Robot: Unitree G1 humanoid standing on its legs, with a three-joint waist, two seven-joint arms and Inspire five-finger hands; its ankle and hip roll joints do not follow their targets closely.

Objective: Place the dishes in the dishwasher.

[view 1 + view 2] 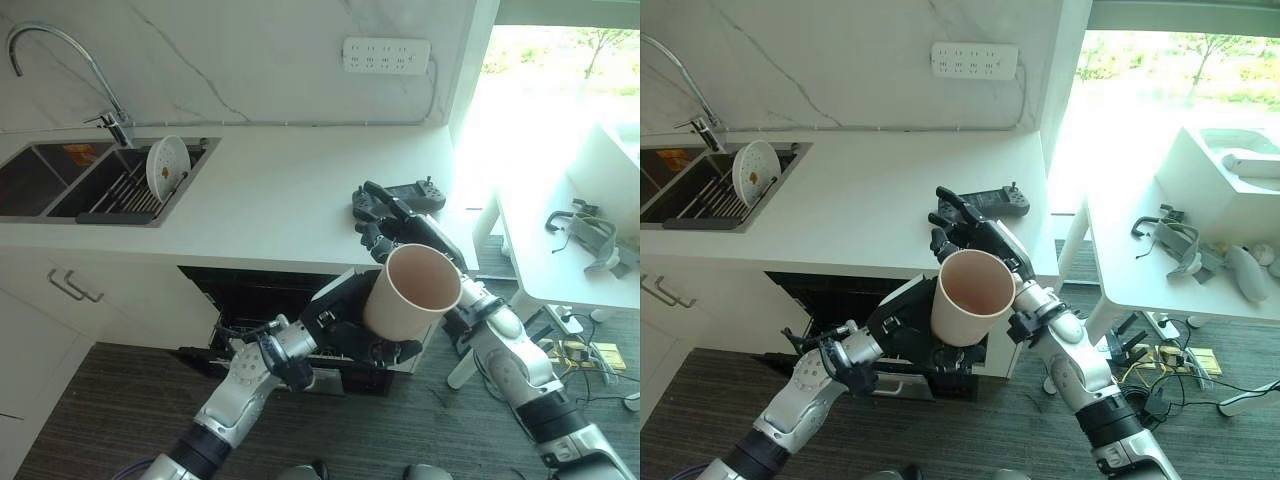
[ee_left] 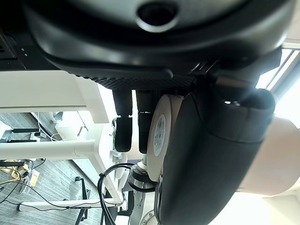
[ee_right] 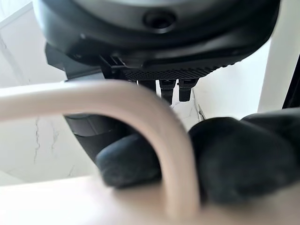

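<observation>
cup (image 1: 412, 293) | right hand (image 1: 402, 228) open beside it | left hand (image 1: 345, 322) under base, fingers half hidden

The right hand (image 3: 154, 33) looms dark along one edge of the view; a pale cream cup (image 3: 70, 204) sits close against it, its curved handle (image 3: 154, 126) arching across; dark fingers (image 3: 243, 157) curl through and around that handle; white marbled wall (image 3: 28, 140) lies beyond.

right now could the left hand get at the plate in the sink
Probably not. The left hand is curled round the base of the cup, low in front of the dishwasher. The plate stands far off in the sink, across the counter.
</observation>
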